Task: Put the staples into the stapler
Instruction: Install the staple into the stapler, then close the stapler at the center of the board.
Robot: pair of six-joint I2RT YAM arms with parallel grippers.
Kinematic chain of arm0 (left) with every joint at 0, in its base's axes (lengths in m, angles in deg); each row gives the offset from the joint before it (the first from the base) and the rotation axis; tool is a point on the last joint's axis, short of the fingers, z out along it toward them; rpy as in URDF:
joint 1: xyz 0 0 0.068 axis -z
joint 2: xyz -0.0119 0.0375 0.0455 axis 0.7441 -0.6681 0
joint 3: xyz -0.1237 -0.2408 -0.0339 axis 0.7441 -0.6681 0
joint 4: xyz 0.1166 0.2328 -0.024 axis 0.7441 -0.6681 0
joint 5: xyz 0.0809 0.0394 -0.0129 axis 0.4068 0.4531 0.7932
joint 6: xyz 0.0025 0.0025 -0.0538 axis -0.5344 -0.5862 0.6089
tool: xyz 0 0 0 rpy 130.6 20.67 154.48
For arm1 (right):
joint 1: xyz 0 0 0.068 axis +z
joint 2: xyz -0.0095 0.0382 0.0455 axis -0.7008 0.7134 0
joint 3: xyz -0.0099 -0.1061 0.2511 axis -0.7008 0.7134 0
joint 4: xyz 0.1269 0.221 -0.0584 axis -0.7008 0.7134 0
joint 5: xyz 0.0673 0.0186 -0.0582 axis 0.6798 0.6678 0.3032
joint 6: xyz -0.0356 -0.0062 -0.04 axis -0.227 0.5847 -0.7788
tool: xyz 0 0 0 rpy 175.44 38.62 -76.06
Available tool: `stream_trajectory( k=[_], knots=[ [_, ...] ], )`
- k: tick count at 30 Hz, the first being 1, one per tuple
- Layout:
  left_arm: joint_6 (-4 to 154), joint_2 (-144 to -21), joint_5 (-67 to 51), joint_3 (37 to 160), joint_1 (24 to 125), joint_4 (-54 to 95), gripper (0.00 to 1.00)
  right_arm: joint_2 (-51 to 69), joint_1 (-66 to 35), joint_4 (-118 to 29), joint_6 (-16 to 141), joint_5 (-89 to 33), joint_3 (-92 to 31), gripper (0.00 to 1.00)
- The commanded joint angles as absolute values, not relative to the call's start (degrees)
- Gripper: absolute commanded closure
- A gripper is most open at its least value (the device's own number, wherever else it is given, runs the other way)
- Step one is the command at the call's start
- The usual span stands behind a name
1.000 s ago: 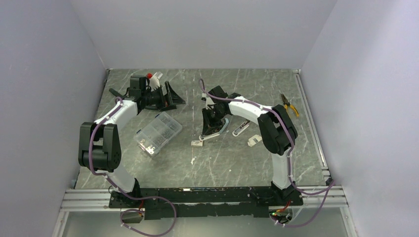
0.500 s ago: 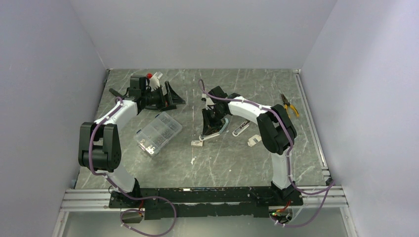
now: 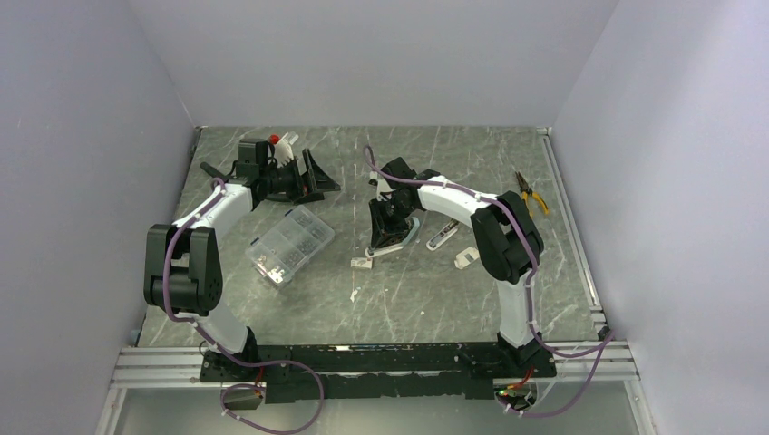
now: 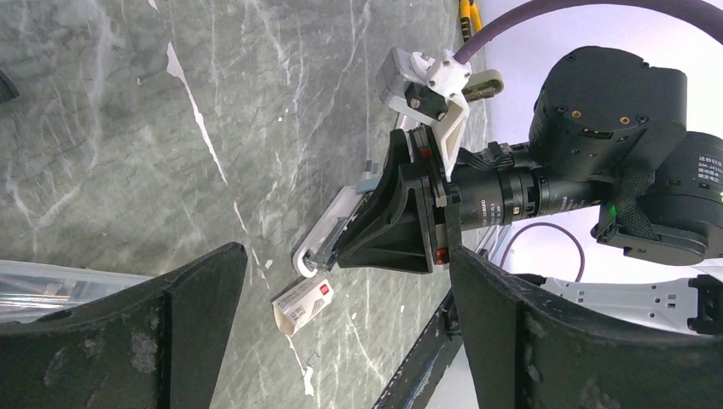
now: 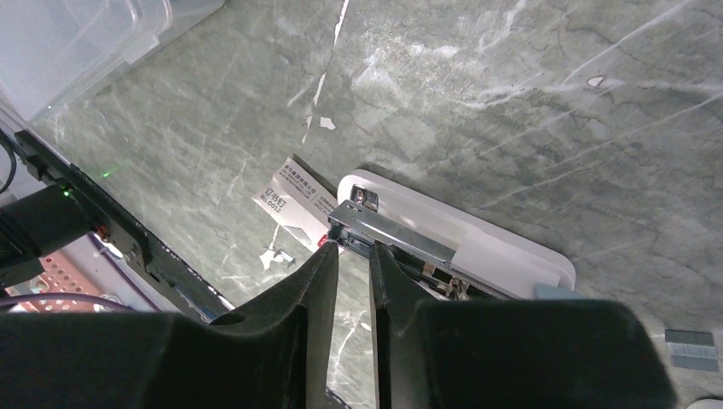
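Note:
A white stapler point(image 3: 395, 240) lies mid-table with its metal magazine point(image 5: 388, 230) exposed at the top. The staples box point(image 3: 362, 263), small and white with a red mark, lies on the table just off the stapler's front end point(image 5: 294, 200) point(image 4: 303, 303). My right gripper point(image 3: 388, 232) points down at that front end. Its jaws point(image 5: 351, 249) stand a narrow gap apart, with only table showing between them. The tips sit right at the magazine's end. My left gripper point(image 3: 317, 177) hangs wide open at the back left, holding nothing, and faces the stapler point(image 4: 328, 234).
A clear compartment case point(image 3: 290, 245) lies left of the stapler. A second small stapler point(image 3: 442, 236) and a white piece point(image 3: 466, 257) lie to the right. Yellow-handled pliers point(image 3: 532, 193) are at the far right. A grey ridged strip point(image 5: 691, 349) lies near the stapler's rear.
My right gripper's jaws have parted slightly at the stapler's front end. Neither arm has visibly shifted, and the left gripper has stayed wide open.

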State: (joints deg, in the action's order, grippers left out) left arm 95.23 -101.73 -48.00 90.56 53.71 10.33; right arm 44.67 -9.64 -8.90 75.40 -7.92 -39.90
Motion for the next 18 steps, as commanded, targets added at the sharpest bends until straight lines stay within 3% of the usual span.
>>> stream_trajectory(
  k=[1,12,18],
  knots=[
    [96.4,-101.0,-49.7,90.3,53.5,12.0,0.06,45.2,-9.5,-8.2,74.3,-10.2,-41.9,0.75],
    [92.3,-101.1,-51.8,89.0,53.5,14.5,0.05,41.0,-9.3,-9.2,69.5,-7.5,-44.4,0.76],
    [85.0,-101.6,-53.3,88.4,53.9,13.8,0.05,37.0,-9.2,-9.5,61.2,-6.3,-46.9,0.68]
  ],
)
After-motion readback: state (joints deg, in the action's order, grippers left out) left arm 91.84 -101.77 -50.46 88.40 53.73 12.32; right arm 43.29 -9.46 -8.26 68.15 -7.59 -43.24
